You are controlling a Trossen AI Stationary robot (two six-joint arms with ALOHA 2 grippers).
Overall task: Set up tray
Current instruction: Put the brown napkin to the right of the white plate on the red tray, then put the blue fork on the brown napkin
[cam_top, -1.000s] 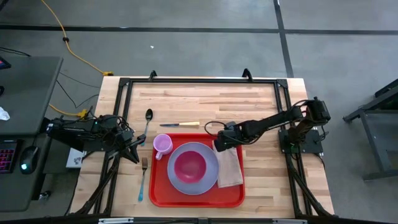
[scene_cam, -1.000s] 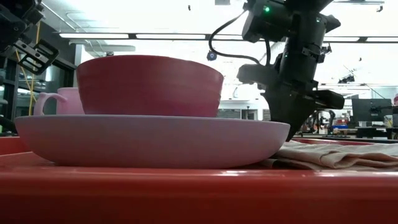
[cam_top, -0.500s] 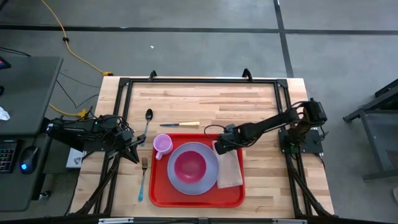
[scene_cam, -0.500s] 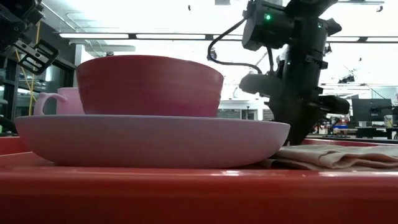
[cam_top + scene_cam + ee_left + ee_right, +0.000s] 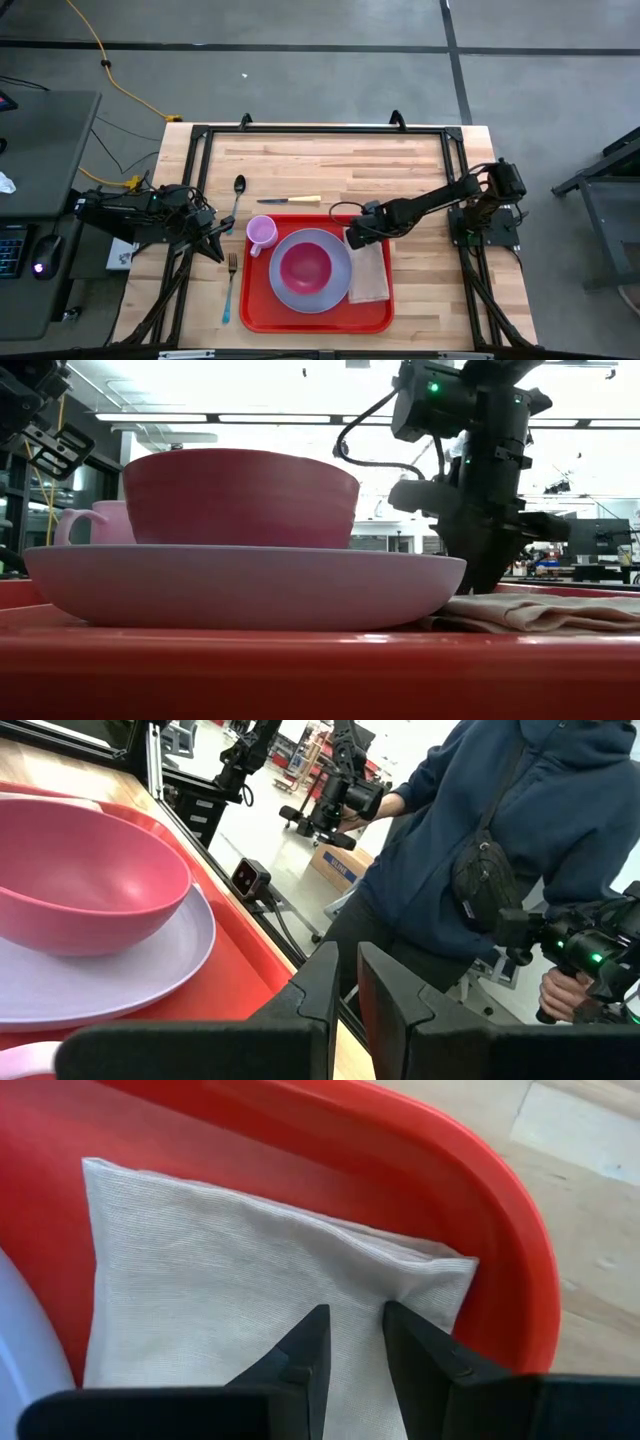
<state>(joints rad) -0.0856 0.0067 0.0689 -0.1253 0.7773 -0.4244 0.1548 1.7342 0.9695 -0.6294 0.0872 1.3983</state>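
1. Against half a second ago we see almost no change: the right gripper (image 5: 353, 238) sits at the same far right corner of the tray (image 5: 255, 312), where a second ago it sat slightly higher over the napkin's (image 5: 370, 272) far edge. The dishes lie as they did.
2. Our right arm reaches in low from its base at the table's right side. Its fingers (image 5: 305, 1355) are nearly together with a thin gap, tips resting just over the napkin's far corner, gripping nothing we can see.
3. Our left gripper (image 5: 215, 238) waits at the table's left edge, beside the fork (image 5: 230, 288). Its fingers (image 5: 322, 982) also stand close together with a slim gap, empty.
4. The tray is red, flat, with rounded corners and a low rim, lying at the table's near middle. It carries a lilac plate (image 5: 335, 287) with a pink bowl (image 5: 305, 266) on it, a pink cup (image 5: 261, 233) at the far left corner, and the tan napkin along the right side.
5. Beyond the tray, a spoon (image 5: 238, 196) and a knife (image 5: 290, 200) lie on the wood.
6. In the left wrist view, a person (image 5: 500, 840) in a dark hoodie stands beyond the table.
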